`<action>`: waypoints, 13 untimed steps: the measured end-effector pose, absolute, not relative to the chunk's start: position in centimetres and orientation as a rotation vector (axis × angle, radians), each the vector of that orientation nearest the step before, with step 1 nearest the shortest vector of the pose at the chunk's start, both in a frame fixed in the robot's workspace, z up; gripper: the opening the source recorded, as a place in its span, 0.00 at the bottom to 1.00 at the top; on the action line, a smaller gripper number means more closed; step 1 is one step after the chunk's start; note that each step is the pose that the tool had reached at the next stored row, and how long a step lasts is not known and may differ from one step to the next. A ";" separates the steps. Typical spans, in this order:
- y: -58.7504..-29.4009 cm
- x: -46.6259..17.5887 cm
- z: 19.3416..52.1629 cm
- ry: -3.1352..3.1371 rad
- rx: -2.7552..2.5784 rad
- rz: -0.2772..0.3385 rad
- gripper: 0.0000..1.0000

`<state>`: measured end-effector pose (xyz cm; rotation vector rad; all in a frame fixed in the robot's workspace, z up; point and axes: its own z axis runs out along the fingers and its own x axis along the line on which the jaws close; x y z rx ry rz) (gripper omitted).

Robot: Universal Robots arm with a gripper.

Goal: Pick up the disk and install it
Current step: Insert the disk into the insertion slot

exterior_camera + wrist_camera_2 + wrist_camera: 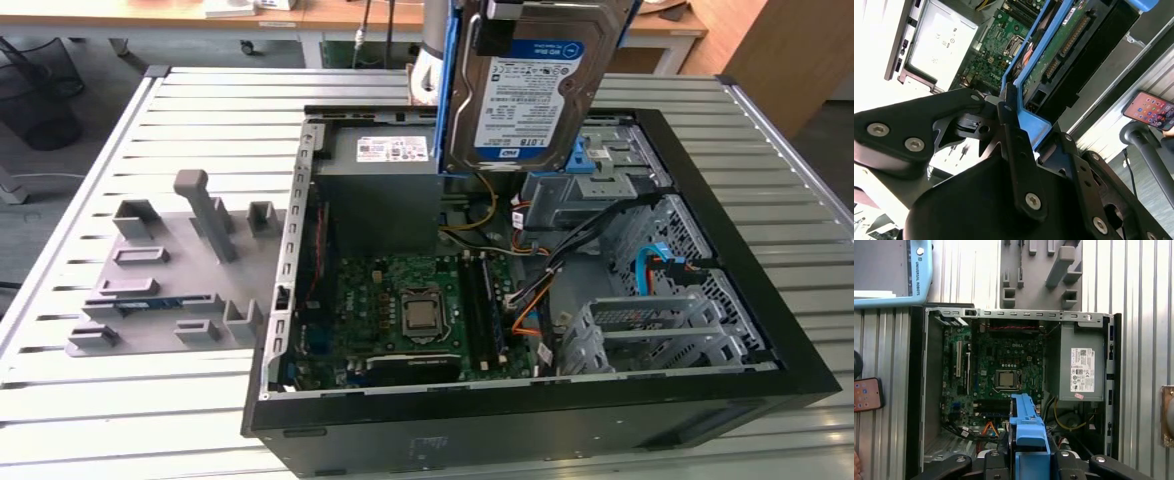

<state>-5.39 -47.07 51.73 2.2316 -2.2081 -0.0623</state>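
Claw (1029, 456): is clamping the disk (534, 85) by its blue carrier (1026, 427).
Disk axis: is hanging vertical, straight beneath the claw, over the open computer case (747, 300).

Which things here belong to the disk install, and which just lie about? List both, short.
Job:
- silver rectangular disk in blue plastic carrier
- black gripper, clamped on it
- open black metal computer case

Lying about:
- grey plastic slotted fixture
- dark flat smartphone
- light-blue tablet-shaped pendant
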 end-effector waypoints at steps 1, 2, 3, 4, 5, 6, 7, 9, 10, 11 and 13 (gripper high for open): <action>-47.1 -5.4 51.7 -2.208 2.232 -0.062 0.36; -47.1 -5.4 51.7 -2.208 2.232 -0.062 0.36; -47.1 -5.4 51.7 -2.208 2.232 -0.062 0.36; -47.1 -5.4 51.7 -2.208 2.232 -0.062 0.36; -47.1 -5.4 51.7 -2.208 2.232 -0.062 0.36; -47.1 -5.4 51.7 -2.208 2.232 -0.062 0.36; -47.1 -5.4 51.7 -2.208 2.232 -0.062 0.36; -47.2 -5.4 51.7 -2.211 2.235 -0.056 0.36; -47.3 -5.5 51.7 -2.213 2.237 -0.052 0.36; -47.3 -5.5 51.7 -2.216 2.240 -0.045 0.36; -47.6 -5.5 51.6 -2.218 2.242 -0.040 0.36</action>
